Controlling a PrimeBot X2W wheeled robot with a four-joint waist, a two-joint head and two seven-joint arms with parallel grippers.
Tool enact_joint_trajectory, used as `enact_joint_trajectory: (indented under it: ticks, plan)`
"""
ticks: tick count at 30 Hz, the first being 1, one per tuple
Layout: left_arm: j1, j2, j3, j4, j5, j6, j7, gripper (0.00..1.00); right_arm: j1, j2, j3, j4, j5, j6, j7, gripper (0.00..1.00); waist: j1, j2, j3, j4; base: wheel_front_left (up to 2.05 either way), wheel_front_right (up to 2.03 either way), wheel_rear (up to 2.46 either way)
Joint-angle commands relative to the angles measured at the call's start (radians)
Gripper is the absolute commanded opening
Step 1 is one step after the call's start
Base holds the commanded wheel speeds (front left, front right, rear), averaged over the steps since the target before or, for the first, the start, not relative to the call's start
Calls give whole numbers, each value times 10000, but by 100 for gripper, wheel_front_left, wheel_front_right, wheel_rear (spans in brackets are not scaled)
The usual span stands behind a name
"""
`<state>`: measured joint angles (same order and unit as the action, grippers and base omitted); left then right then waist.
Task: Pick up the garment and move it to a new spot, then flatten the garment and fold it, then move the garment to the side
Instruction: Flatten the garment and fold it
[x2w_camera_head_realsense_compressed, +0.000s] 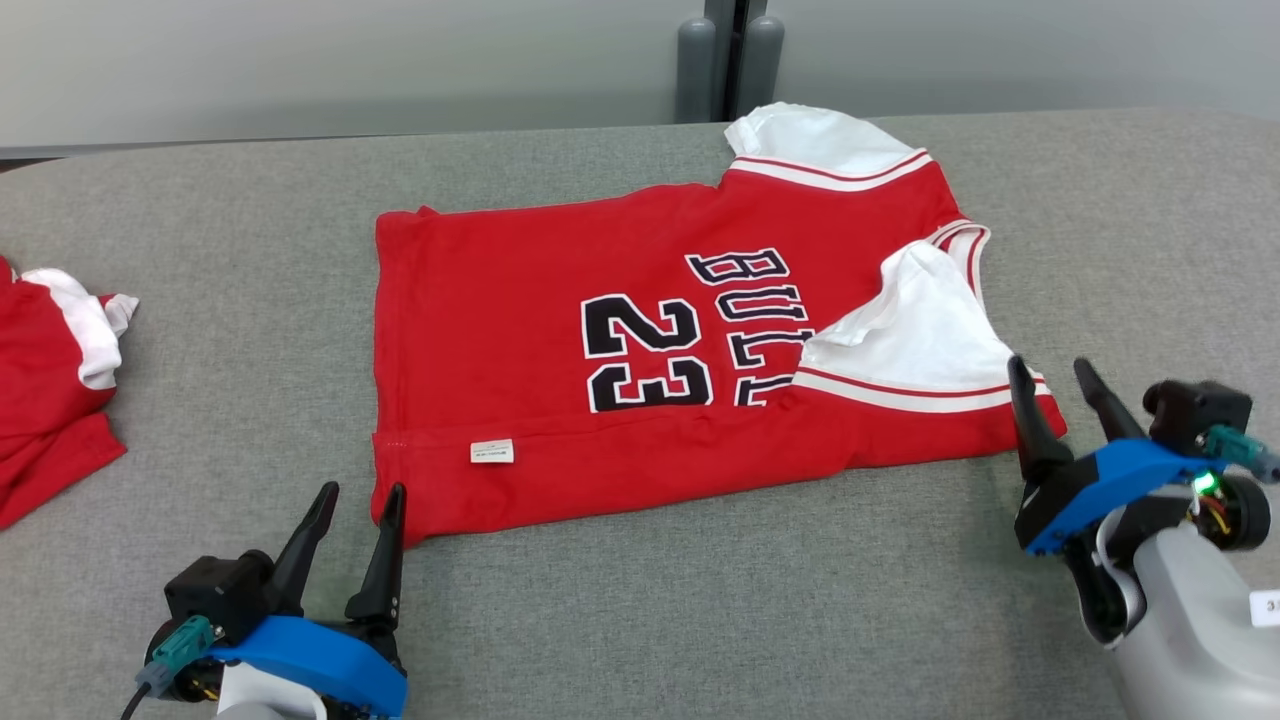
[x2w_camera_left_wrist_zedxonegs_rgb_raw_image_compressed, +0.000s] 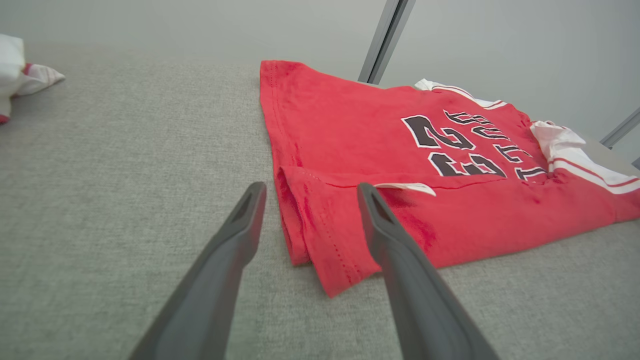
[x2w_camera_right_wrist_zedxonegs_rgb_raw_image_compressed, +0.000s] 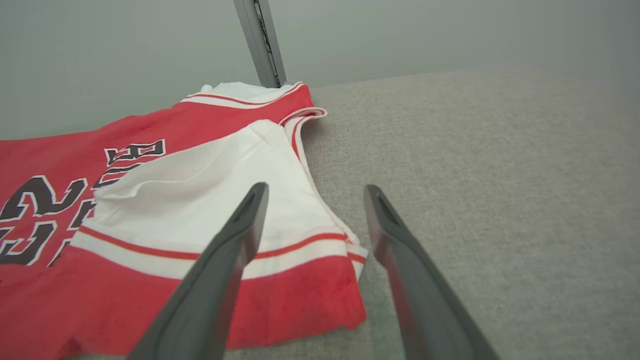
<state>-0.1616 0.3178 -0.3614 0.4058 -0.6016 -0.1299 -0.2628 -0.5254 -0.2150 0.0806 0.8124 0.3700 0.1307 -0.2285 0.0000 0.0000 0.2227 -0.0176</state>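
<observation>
Two red garments (x2w_camera_head_realsense_compressed: 520, 300) (x2w_camera_head_realsense_compressed: 45, 400), two grippers (x2w_camera_head_realsense_compressed: 363, 490) (x2w_camera_head_realsense_compressed: 1048, 363) — one grey table (x2w_camera_head_realsense_compressed: 700, 600)

Likely a robotics lab test cell. A grey cloth-covered bench (x2w_camera_head_realsense_compressed: 640, 620) (plain pale wall panels (x2w_camera_head_realsense_compressed: 300, 60) behind) has a partition post (x2w_camera_head_realsense_compressed: 737, 50) at twelve o'clock.

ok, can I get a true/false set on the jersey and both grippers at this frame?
1. The left gripper has its fingers open and empty. True.
2. The right gripper is shut on the white sleeve. False: its fingers are open at the jersey's corner, holding nothing.
3. The jersey shows number 32. False: it reads 23.
4. The jersey's near edge is folded over its front. True.
5. A second red and white garment lies at the table's left. True.
</observation>
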Motion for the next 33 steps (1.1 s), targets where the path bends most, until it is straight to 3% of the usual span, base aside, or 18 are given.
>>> enact_joint_trajectory:
  ticks: [1, 10, 27, 28, 29, 30, 31, 33]
  plan:
    - [88, -46, 134, -21, 90, -13, -28, 100, 275, -73, 68, -117, 85, 1, 66, 100, 0, 0, -27, -50, 0, 0, 0]
    - [253, -192, 166, 403, 232, -13, -28, 100, 819, 44, 39, -240, 145, 1, 500, 100, 0, 0, 28, -162, 0, 0, 0]
    - [-640, -209, -918, 1341, -262, -13, -13, 100, -132, 649, -195, 1134, -36, 1, 500, 100, 0, 0, 378, -160, 0, 0, 0]
    - [-702, -228, -949, 1408, -325, -13, -2, 91, -169, 676, -177, 1215, -18, 1, 483, 50, 0, 0, 382, -152, 0, 0, 0]
    - [-757, -236, -986, 1464, -345, -13, -2, 51, -200, 720, -141, 1273, 34, 3, 441, 0, 0, 0, 381, -142, 0, 0, 0]
    - [-829, -248, -954, 1483, -407, -13, -4, 29, -228, 728, -107, 1325, 63, 3, 395, 0, 0, 0, 379, -136, 0, 0, 0]
    - [-888, -258, -908, 1483, -430, -13, -4, 0, -251, 715, -99, 1369, 86, 1, 348, 0, 0, 0, 368, -130, 0, 0, 0]
    - [-935, -269, -836, 1468, -484, -13, -11, 0, -285, 663, -105, 1420, 166, -4, 231, 0, 0, 0, 321, -119, 0, 0, 0]
